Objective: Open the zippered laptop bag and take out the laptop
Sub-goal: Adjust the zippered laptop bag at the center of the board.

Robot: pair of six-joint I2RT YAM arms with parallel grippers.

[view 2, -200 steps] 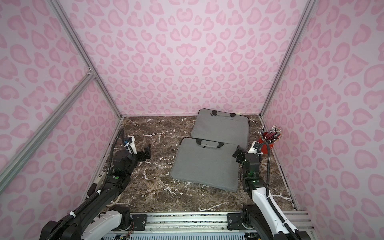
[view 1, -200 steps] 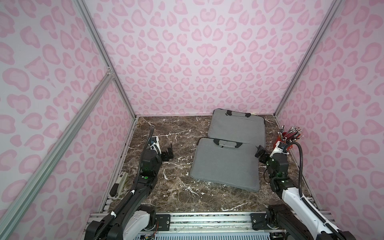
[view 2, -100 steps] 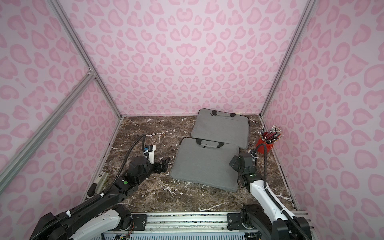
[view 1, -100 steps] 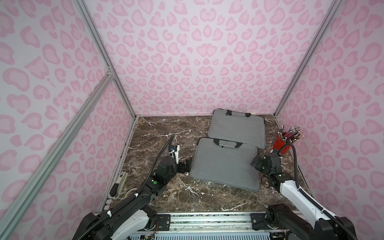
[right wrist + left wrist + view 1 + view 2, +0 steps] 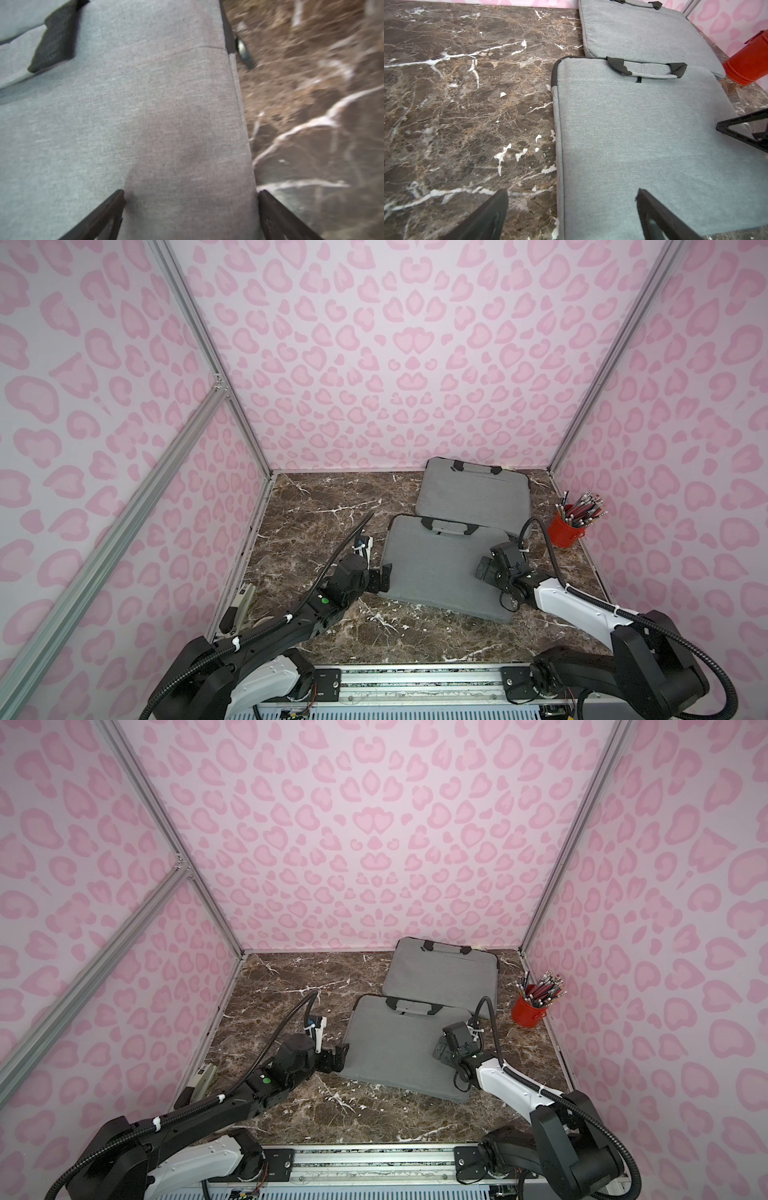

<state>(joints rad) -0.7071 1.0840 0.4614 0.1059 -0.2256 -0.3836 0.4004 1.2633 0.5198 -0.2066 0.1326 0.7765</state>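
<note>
Two grey laptop bags lie flat on a brown marble surface [image 5: 324, 506]. The near bag [image 5: 436, 568] sits at centre, its far edge meeting the far bag [image 5: 473, 493] by the back wall [image 5: 395, 364]. The left end effector [image 5: 381, 580], released, straddles the near bag's left edge, one finger over fabric and one over marble. The right end effector [image 5: 484, 572], also released, is at the bag's right edge. A red cup [image 5: 565, 531] of pencils [image 5: 582, 508] stands at far right. A zipper pull [image 5: 245, 54] lies beside the near bag's right edge.
</note>
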